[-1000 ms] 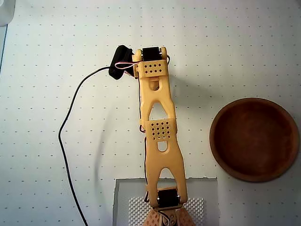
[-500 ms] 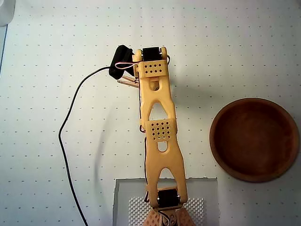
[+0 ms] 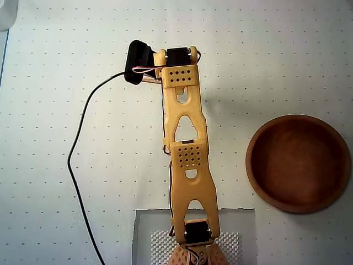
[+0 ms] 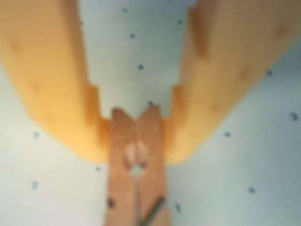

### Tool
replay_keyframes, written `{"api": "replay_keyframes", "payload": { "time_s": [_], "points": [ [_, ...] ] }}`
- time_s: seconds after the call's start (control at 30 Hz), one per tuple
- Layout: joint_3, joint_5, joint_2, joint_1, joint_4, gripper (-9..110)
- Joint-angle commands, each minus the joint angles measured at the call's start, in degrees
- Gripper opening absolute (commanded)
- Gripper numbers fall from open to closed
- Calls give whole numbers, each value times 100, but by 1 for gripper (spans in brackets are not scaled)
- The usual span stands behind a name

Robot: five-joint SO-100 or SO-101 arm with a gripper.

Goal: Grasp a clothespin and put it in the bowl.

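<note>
Pinching the clothespin [image 4: 136,165] by its jaw end between closed-down claw [image 4: 135,141] tips, we keep it clear of the table [image 3: 276,55], with the bowl [image 3: 259,182] waiting near the right edge.

Open dotted tabletop [image 3: 276,61] all around the bowl [image 3: 298,163], above and left of it. Only obstacles left of the bowl: the arm [image 3: 185,149], then a black cable [image 3: 77,165] beyond.

Overhead view: bowl [image 3: 298,163] right of arm [image 3: 186,149]; clothespin [image 4: 136,169] between gripper [image 4: 135,143] fingers.
</note>
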Motion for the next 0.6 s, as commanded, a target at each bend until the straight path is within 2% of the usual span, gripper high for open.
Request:
{"api": "replay_keyframes", "payload": {
  "time_s": [0.0, 0.33, 0.57],
  "points": [
    [-123, -352, 1696, -9, 44, -3],
    [1178, -1661, 3771, 9, -18, -3],
    [2364, -3217, 4702, 70, 18, -3]
  ]
}}
